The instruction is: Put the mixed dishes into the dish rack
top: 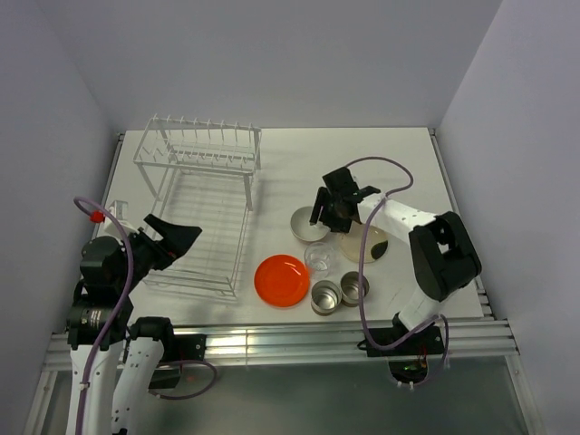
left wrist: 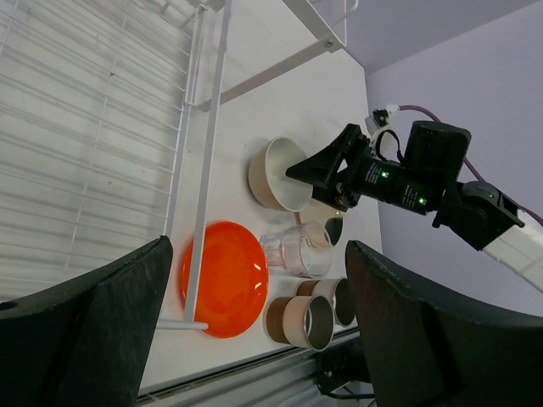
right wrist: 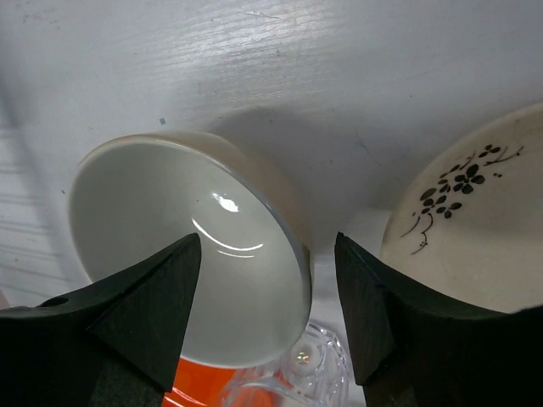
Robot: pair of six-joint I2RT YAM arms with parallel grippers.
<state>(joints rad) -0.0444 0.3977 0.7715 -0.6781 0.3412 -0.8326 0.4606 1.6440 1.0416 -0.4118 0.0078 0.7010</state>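
White table (top: 299, 154). Right gripper (right wrist: 267, 254) spread over bowl (right wrist: 170, 220) rim; best to centre wall between fingers before pinching. Left gripper (left wrist: 259, 250) released.

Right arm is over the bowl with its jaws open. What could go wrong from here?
1. The right gripper straddles the rim of the bowl. A pinch on that glossy rim may slip, or tip the bowl on lifting.
2. The glass and the cream plate sit close beside the bowl, so the outer finger could knock them.
3. The left gripper hovers open over the rack and may block the drop.
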